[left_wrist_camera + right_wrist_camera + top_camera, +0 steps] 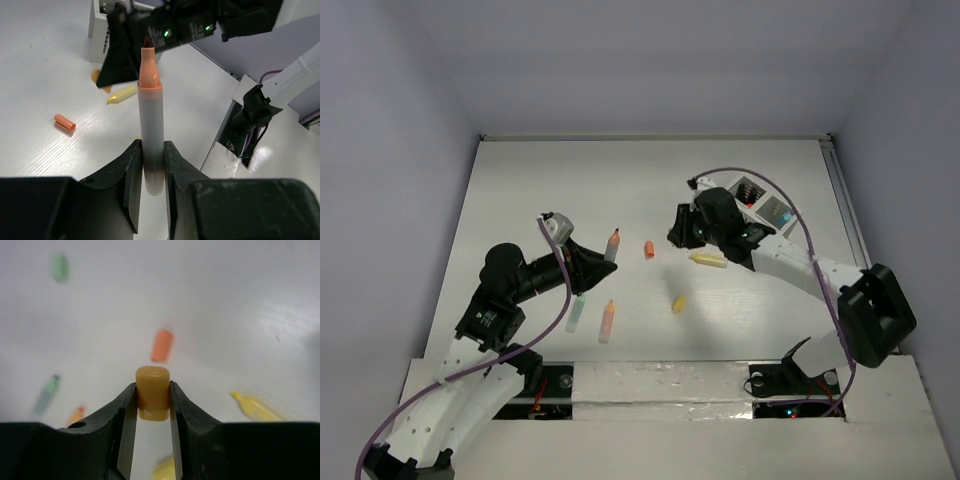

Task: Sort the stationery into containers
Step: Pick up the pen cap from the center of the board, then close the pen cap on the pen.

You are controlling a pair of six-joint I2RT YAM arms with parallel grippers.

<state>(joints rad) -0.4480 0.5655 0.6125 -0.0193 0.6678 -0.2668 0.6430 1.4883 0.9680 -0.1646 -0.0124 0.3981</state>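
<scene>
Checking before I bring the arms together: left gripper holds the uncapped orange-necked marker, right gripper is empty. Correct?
Not quite. The right gripper is not empty: the right wrist view shows it shut on a small yellow-orange cap. The left gripper does hold the uncapped orange-necked marker.

Top view high above, looking down, wrist views low and close, all sharing orange cap (650, 249).

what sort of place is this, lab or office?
Probably a lab robot cell: bare white table enclosed by plain grey walls, left arm and right arm bolted at its near edge.
</scene>
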